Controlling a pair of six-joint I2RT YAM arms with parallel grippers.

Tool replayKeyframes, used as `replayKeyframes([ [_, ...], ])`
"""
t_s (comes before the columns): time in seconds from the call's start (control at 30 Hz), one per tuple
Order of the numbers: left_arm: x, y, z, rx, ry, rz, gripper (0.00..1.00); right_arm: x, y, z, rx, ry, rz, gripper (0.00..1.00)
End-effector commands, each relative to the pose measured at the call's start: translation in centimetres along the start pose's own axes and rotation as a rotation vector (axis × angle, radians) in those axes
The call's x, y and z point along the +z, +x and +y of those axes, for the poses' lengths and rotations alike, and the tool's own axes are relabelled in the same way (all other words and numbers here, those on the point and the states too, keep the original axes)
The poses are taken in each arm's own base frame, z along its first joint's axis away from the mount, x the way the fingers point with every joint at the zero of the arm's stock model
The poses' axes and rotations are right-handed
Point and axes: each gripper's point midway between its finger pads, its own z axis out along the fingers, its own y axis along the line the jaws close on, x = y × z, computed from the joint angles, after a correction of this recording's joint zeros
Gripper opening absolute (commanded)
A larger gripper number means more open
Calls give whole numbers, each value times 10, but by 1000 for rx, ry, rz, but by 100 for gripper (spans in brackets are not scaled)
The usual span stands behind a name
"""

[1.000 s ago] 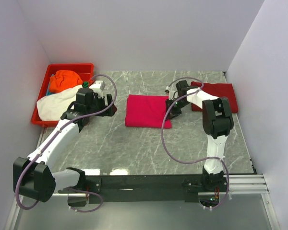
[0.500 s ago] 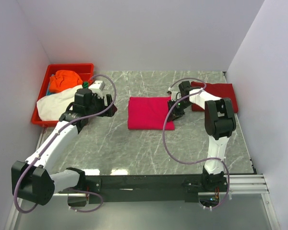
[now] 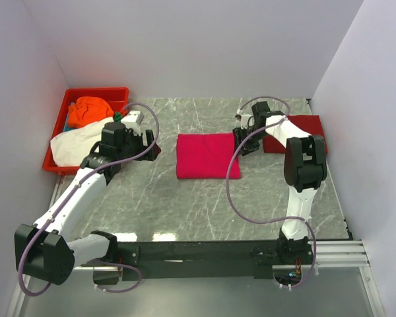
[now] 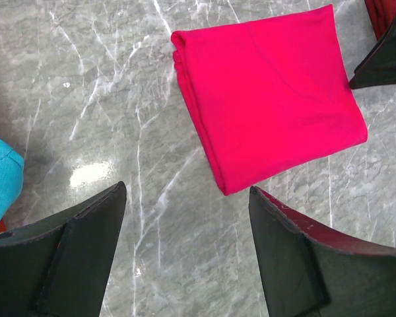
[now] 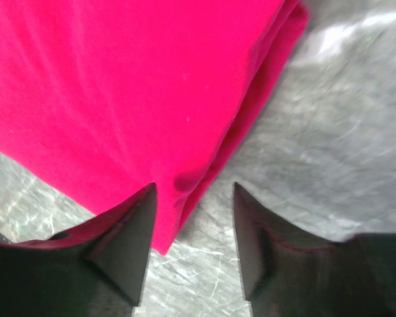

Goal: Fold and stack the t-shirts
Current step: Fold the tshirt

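Two folded t-shirts are lying on the grey marbled worktop (image 3: 185, 205) you are working over. The bright pink-red t-shirt (image 3: 206, 155) is sitting in the middle, and the darker red t-shirt (image 3: 303, 131) is lying at the far right, apart from it. Pale, plain walls (image 3: 185, 46) are closing in the worktop on the left, far and right sides, and light is glaring off the stone near the arm bases. At the far left the red tray (image 3: 96, 93) is holding the orange t-shirt (image 3: 91, 109), with the white t-shirt (image 3: 76, 145) draping over its near right rim. A corner of the teal t-shirt (image 4: 0, 178) is showing in your left wrist view. Your left gripper (image 4: 188, 191) is hovering left of the pink-red t-shirt with its fingers spread, holding nothing. Your right gripper (image 5: 194, 191) is likewise standing spread, its fingers straddling that t-shirt's folded right edge.
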Motion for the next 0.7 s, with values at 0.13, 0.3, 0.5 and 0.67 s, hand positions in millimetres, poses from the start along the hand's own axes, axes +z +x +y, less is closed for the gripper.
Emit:
replayKeyframes([
  [0.13,-6,-13,-4,33,18,-57,80,-15,-30,-9,-14,28,-74,62],
  [0.3,-8,-15,-5,36,21,-65,80,-20,-40,-13,2,20,-99,65],
  [0.5,-10,-17,-7,37,28,-73,81,-17,-44,-18,34,23,-112,67],
  [0.67,-11,-18,-8,40,34,-79,81,-15,-51,-19,62,3,-127,68],
])
